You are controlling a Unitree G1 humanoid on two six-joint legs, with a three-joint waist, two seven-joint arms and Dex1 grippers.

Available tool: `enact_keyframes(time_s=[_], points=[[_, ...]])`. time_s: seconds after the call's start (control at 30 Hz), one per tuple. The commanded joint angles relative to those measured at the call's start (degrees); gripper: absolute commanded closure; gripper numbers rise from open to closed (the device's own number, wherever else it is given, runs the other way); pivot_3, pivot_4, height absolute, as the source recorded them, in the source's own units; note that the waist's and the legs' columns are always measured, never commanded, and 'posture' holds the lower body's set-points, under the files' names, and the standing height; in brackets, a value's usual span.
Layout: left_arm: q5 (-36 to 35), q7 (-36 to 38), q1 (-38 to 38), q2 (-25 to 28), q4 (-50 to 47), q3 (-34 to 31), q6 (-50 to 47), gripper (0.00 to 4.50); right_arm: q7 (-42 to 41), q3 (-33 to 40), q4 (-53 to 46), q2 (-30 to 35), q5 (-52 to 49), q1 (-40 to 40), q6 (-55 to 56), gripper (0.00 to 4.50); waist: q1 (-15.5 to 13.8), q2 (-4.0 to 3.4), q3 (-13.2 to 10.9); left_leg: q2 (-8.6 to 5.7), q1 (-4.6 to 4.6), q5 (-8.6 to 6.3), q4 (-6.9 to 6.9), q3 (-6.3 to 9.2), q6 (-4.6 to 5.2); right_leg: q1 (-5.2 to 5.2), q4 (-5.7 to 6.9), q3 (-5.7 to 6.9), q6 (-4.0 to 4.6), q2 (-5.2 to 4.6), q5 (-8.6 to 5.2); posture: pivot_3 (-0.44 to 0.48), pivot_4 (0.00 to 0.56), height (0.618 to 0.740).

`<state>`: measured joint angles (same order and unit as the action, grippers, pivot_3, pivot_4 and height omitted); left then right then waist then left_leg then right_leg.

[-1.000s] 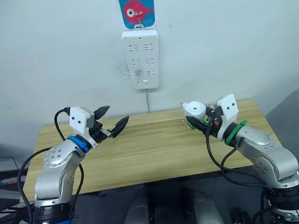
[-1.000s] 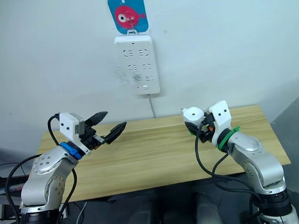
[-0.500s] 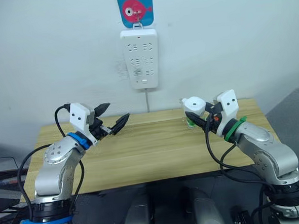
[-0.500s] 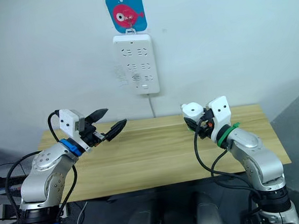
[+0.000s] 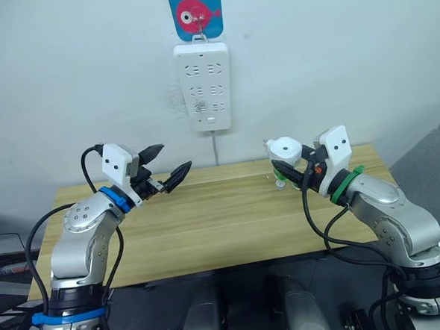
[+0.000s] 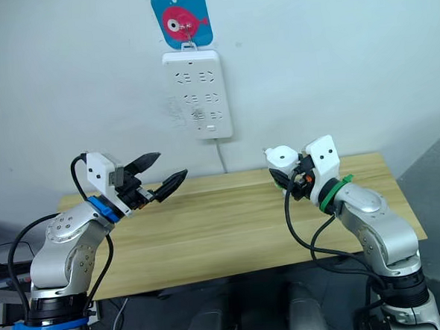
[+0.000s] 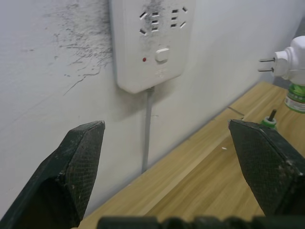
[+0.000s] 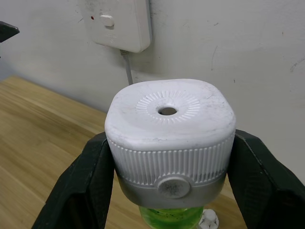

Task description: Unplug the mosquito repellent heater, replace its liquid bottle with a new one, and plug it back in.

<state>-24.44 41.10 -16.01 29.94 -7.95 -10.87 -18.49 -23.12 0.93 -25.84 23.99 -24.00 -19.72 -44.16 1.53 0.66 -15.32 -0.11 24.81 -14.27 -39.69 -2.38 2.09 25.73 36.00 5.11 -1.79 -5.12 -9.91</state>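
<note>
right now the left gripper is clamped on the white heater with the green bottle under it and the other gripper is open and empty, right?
Wrong arm. The right gripper holds the mosquito repellent heater, green bottle beneath it, as the right wrist view shows. The left gripper is the one open and empty.

I count one mosquito repellent heater (image 8: 169, 141), one loose bottle (image 7: 269, 122) on one table (image 5: 209, 225), one power strip (image 5: 202, 86), two grippers.
</note>
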Motion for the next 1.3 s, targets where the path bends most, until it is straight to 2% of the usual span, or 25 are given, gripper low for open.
enact_keyframes(time_s=[0.03, 0.83, 1.3], points=[[0.15, 0.66, -1.32, 0.76, 0.09, -0.09, 1.41, 0.00, -0.10, 1.45, -3.38, -0.16, -1.23, -0.83, 0.96, 1.55, 0.00, 0.00, 0.00, 0.00, 0.00, 0.00, 0.00, 0.00, 0.00, 0.01, 0.00, 0.01, 0.00, 0.01, 0.00, -0.108, 0.248, 0.740], [1.25, 2.90, -7.58, 1.16, 5.79, 0.43, 4.04, 0.00, 2.72, 2.64, -4.16, -1.62, -4.11, -6.56, -3.48, 1.55, 0.09, 0.05, -0.03, 0.02, 0.03, 0.00, 0.15, -0.05, 0.00, 0.08, -0.05, 0.02, -0.02, 0.06, 0.00, -0.105, 0.258, 0.740], [6.07, 7.76, -25.56, -3.01, 28.10, 5.30, 15.02, 0.00, 3.07, 2.88, -5.18, -1.78, -5.49, -7.72, -3.89, 1.55, 0.17, 0.30, -0.17, -0.08, 0.05, 0.00, 0.24, -0.03, 0.00, 0.07, -0.07, 0.04, -0.08, 0.11, -0.03, -0.154, 0.265, 0.740]])
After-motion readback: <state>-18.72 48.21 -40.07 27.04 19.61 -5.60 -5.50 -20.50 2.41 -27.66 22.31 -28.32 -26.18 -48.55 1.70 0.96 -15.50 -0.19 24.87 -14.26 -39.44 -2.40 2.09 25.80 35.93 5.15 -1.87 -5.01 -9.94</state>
